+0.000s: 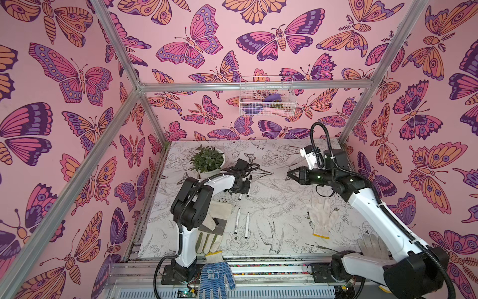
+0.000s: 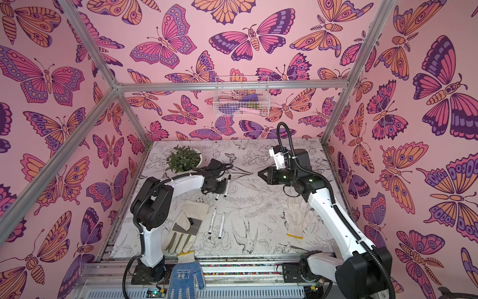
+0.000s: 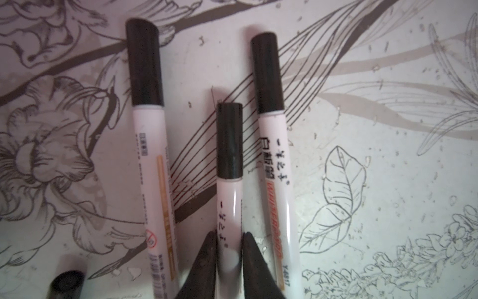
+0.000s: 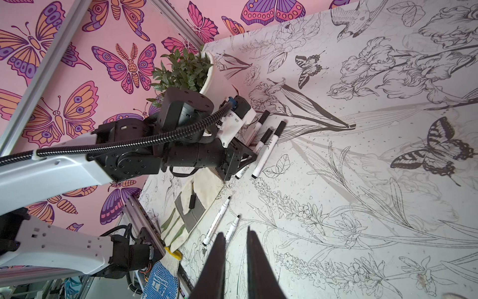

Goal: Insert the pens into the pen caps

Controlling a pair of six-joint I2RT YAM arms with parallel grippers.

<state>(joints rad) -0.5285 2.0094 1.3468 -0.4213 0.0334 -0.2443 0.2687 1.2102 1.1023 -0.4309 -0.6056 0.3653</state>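
Observation:
My left gripper (image 3: 229, 235) is low over the table, shut on the barrel of a capped pen (image 3: 229, 202), with a finger pressed to each side. Its black cap (image 3: 229, 139) is on. Two more capped pens (image 3: 152, 168) (image 3: 278, 168) lie on either side of it. A loose black cap (image 3: 66, 283) shows at the frame's corner. Two uncapped pens (image 1: 237, 221) (image 1: 247, 225) lie side by side near the table's middle. Another loose cap (image 1: 216, 222) rests on a leather glove. My right gripper (image 1: 288, 176) hangs in the air, open by a narrow gap, holding nothing.
A potted plant (image 1: 208, 160) stands at the back left behind my left arm. A leather work glove (image 1: 219, 207) lies front left and a white knit glove (image 1: 319, 214) on the right. A blue dotted glove (image 1: 216, 277) hangs over the front rail. A wire basket (image 1: 266, 95) is on the back wall.

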